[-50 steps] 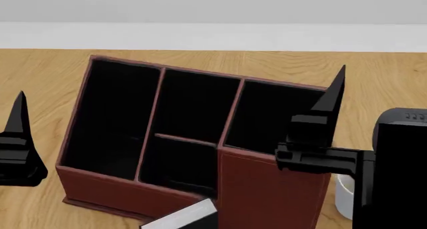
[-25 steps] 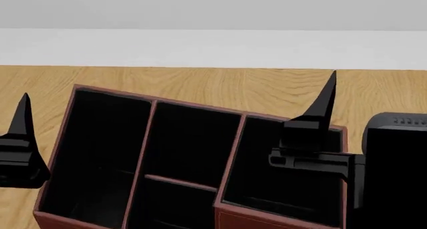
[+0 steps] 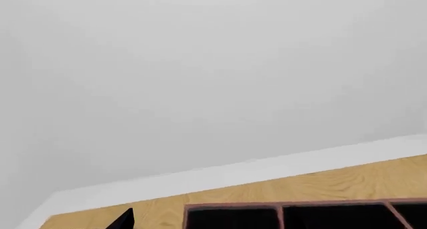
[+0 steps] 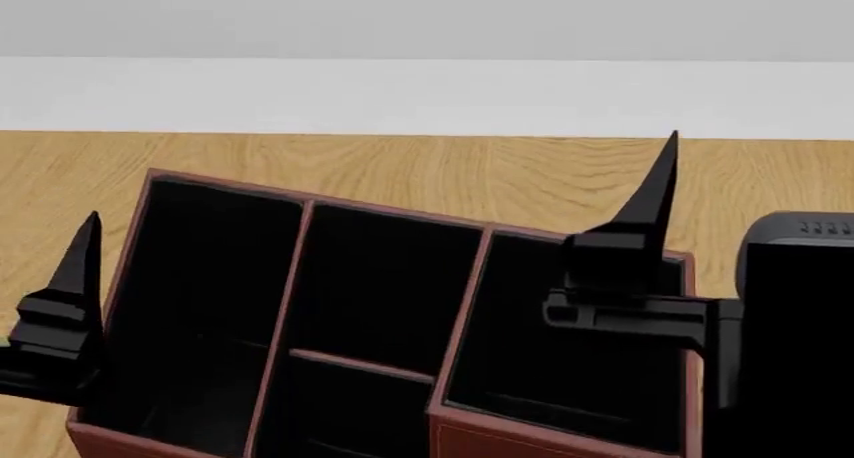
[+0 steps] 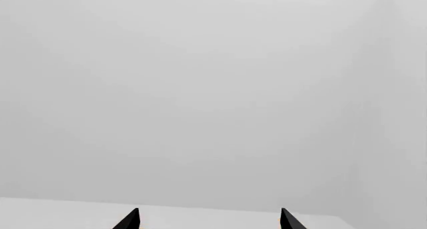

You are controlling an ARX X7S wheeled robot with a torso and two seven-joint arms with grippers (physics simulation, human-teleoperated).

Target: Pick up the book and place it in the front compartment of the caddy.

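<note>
The book is out of view. The caddy (image 4: 461,308), red-brown with a black interior and dividers, fills the lower middle of the head view; its far rim also shows in the left wrist view (image 3: 233,206). My left gripper (image 4: 80,278) points upward beside the caddy's left wall; the left wrist view shows two fingertips wide apart, the right one dark against the caddy. My right gripper (image 4: 654,213) points upward over the caddy's right compartment. In the right wrist view its fingertips (image 5: 131,220) stand wide apart with nothing between them. Both grippers are empty.
The wooden table (image 4: 534,173) runs behind the caddy to a white ledge (image 4: 427,93) and grey wall. My right arm's black body (image 4: 801,318) stands at the right edge, close to the caddy's right wall.
The head view tilted up a second ago, taking the book and mug out of sight. Since half a second ago my left gripper has moved right, up to the caddy's left wall. The right gripper barely moved.
</note>
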